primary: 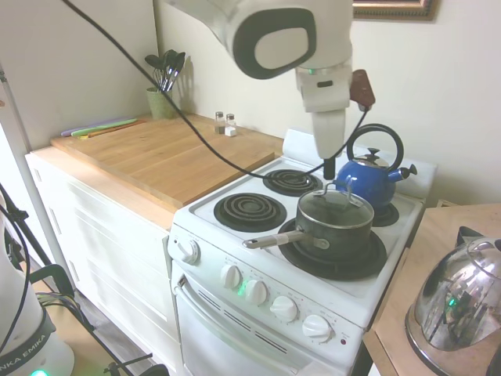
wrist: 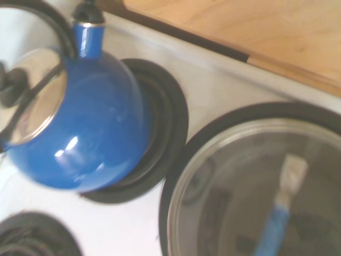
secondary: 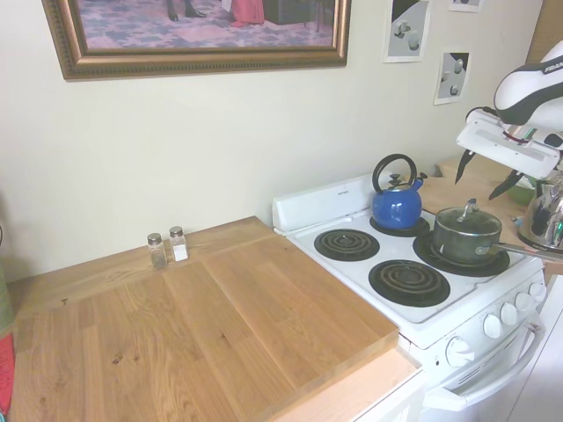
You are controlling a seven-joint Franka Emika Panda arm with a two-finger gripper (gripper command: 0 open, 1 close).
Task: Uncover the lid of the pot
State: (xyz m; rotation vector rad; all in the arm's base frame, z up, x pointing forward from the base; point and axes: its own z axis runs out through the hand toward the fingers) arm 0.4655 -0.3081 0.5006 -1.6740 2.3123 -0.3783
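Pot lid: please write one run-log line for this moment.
lid: on pot, front burner | tool: open, above pot, holding nothing | blue kettle: behind pot | step: lid not yet gripped

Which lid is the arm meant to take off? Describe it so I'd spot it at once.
Find the white stove. On one of its front burners sits a dark pot with a long silvery handle, and the lid covers it. It is clear glass, metal-rimmed, with a small arched handle, unlike the blue kettle behind it.

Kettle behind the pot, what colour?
Glossy blue kettle with a black arched handle and a shiny metal lid; clearest in the wrist view, behind the pot.
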